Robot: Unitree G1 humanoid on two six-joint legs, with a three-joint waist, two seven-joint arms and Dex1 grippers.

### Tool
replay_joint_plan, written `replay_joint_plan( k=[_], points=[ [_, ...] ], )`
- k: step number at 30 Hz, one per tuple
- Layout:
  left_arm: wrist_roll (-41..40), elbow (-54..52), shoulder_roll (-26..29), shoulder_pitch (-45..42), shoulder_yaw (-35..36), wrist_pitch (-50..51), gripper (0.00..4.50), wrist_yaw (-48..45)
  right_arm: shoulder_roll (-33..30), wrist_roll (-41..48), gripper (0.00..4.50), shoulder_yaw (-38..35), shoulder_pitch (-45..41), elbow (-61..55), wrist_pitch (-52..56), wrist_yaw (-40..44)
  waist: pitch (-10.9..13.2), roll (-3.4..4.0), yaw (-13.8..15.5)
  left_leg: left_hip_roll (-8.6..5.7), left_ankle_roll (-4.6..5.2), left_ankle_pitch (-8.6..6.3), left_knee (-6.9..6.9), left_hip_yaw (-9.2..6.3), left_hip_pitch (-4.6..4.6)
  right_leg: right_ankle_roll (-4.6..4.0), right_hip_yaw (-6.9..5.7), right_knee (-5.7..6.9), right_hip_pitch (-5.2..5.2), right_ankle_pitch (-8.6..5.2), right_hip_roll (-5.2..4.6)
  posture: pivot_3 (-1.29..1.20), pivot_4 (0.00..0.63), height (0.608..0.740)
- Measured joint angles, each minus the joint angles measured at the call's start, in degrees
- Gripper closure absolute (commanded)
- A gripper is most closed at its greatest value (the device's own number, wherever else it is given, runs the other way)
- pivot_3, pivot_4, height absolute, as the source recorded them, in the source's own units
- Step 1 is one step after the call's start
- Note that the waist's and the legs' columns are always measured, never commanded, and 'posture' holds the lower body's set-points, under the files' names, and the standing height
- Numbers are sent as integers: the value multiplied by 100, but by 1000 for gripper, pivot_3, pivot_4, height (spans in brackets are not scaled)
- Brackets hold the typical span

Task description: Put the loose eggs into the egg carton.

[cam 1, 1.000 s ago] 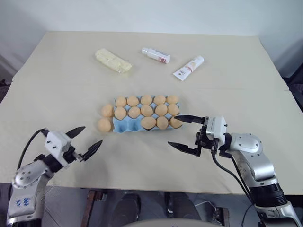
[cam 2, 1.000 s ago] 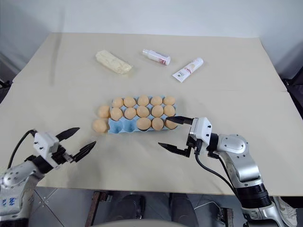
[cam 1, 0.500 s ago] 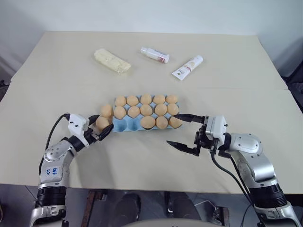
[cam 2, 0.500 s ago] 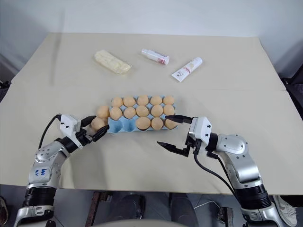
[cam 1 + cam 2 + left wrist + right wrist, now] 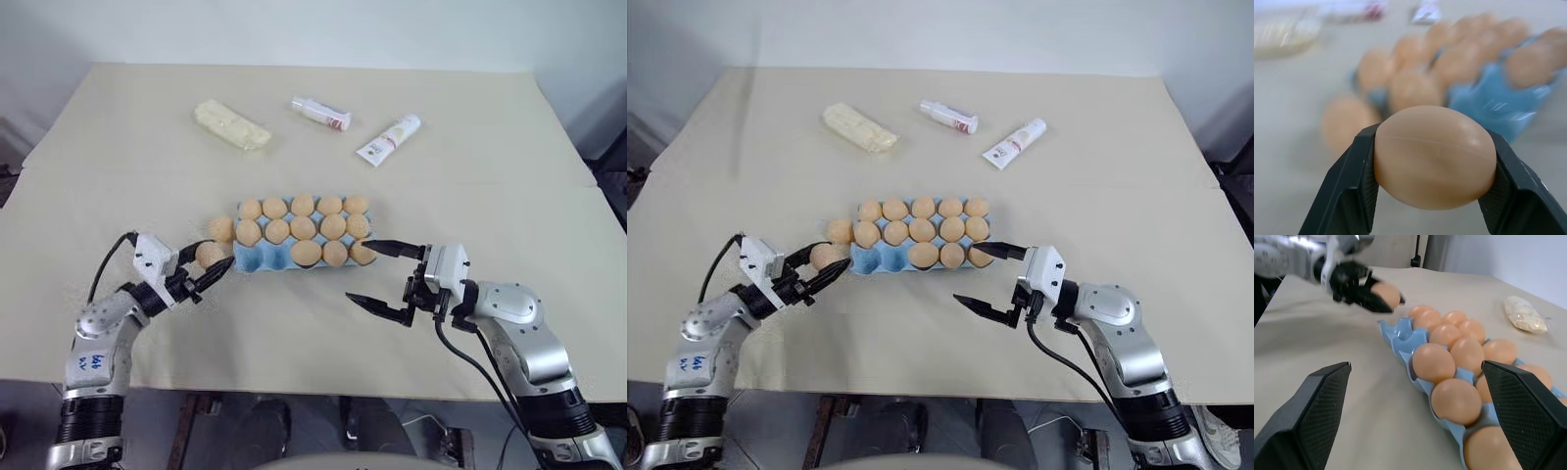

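Now left gripper [image 5: 209,275] jaws clamp loose egg [image 5: 1435,156] beside egg carton [image 5: 266,258], ready for empty cup; right gripper [image 5: 383,277] jaws wide open, empty.

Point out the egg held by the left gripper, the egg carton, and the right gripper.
held egg [image 5: 1435,156]: left wrist view, middle of the shell.
egg carton [image 5: 263,258]: left eye view, empty blue front cups.
right gripper [image 5: 375,275]: left eye view, gap midway between its fingertips.

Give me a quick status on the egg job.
Left gripper shut on egg. Right gripper open, empty, beside egg carton. One loose egg still on table. Two near cups free.
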Motion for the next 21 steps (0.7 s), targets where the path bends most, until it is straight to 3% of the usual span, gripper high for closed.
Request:
replay_joint_plan(
  k=[9,16,21],
  points=[
    [266,412,-538,-1235,-1265,221,2216,-330,21,-80,0,-5,103,-174,-3,-233,0,0,-41,1,-3,6,-1,1,-3,2,2,0,-8,7,9,0,150,740],
    [335,653,-484,-1219,-1256,62,11,-396,30,-110,0,-6,244,-267,-12,-410,1,-2,-51,5,-7,13,2,2,-7,2,3,4,-13,7,11,0,150,740],
    [313,572,-332,-1032,-938,2,11,-360,72,-125,0,-3,355,-286,-117,-454,1,-2,-60,4,-6,14,1,2,-7,2,5,4,-12,7,10,0,150,740]
  ],
)
